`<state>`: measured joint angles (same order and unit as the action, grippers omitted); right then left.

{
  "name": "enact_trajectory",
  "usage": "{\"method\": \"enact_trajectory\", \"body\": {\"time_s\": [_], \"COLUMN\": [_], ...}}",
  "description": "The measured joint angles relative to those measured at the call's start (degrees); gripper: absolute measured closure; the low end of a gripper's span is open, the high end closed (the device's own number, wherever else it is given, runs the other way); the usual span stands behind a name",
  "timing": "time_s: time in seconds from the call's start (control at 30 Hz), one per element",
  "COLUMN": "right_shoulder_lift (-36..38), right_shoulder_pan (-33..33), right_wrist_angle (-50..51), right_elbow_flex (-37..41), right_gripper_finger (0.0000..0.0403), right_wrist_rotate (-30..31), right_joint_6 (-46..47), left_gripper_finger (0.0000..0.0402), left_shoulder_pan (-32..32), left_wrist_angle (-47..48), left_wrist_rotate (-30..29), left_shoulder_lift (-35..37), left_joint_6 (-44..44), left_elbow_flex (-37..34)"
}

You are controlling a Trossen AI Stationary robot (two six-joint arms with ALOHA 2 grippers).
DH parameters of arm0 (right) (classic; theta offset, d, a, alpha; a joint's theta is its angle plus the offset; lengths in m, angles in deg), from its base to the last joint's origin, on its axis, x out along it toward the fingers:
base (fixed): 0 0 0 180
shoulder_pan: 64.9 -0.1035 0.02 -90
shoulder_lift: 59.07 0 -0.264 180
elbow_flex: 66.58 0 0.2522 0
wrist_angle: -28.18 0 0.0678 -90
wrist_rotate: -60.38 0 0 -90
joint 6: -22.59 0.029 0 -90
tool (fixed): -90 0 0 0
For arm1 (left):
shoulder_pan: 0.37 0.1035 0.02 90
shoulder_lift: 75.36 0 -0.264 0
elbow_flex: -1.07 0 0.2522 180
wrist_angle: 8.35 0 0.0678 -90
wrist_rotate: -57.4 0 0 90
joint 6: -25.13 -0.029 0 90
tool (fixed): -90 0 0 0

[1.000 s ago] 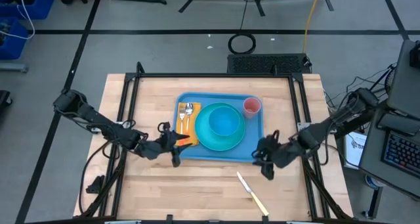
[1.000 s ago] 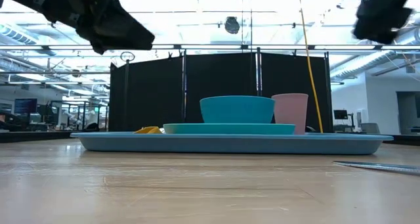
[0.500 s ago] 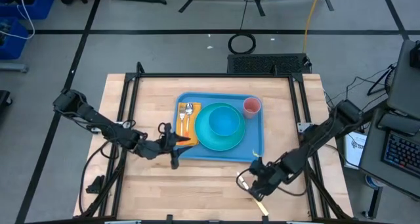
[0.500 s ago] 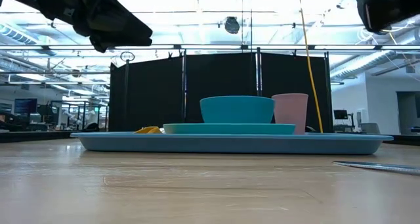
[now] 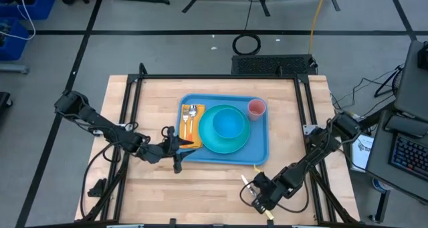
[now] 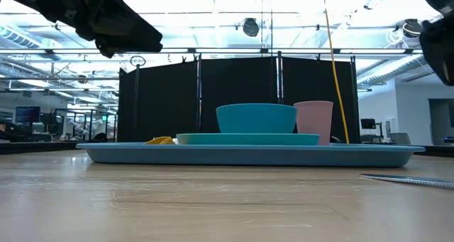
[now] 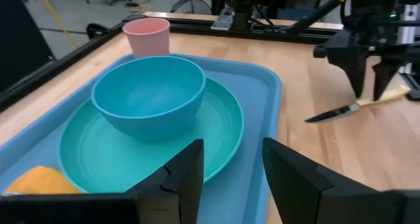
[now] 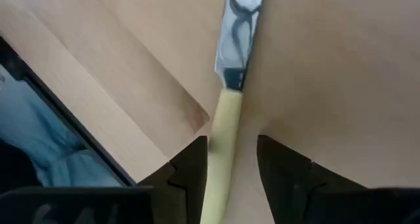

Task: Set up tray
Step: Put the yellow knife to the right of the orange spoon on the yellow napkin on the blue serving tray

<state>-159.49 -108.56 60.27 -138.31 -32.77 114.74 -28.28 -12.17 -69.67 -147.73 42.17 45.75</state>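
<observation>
R gripper hung over the knife, which lay on the wooden table w/ its cream handle between the two fingers; jaws stood apart on either side of the handle, no clamp visible. Whether the fingers touched the handle, can't tell. The tray lay just beyond this gripper, toward the table's far side and a bit to the L; its near R corner was close to the gripper, not touching.

L gripper hovered at the tray's L edge, by the near L corner, jaws apart and holding nothing. From it the tray stretched ahead: teal plate w/ bowl on it, pink cup in the far corner, an orange thing nearest the fingers. Fork and spoon lay on that orange thing in the top view.

In the low view the tray sat flat on the table, knife blade off to its R.
</observation>
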Motion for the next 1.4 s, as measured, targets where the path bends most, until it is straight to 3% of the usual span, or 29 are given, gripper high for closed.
{"method": "enact_trajectory", "body": {"time_s": [0.47,0.63,1.23,1.4], "right_shoulder_lift": [-5.16,-8.89,-12.46,-12.46], "right_shoulder_pan": [-0.59,-0.56,-0.15,0.05], "right_wrist_angle": [3.03,9.89,15.5,15.5], "right_elbow_flex": [-5.6,-10.0,-12.15,-12.15], "right_gripper_finger": [0.0277,0.0281,0.0369,0.0369], "right_wrist_rotate": [1.23,0.38,2.64,2.65], "right_joint_6": [-0.18,-0.86,-2.87,-2.29], "left_gripper_finger": [0.0243,0.0243,0.0243,0.0243], "left_shoulder_pan": [0.01,0.01,0.01,0.01], "left_wrist_angle": [1.25,1.57,2.94,2.76], "left_wrist_rotate": [1.19,1.19,1.19,1.09], "left_shoulder_lift": [0.0,0.0,-1.01,-2.32], "left_joint_6": [-0.04,0.17,2.36,3.06], "left_elbow_flex": [0.0,0.0,0.0,0.0]}}
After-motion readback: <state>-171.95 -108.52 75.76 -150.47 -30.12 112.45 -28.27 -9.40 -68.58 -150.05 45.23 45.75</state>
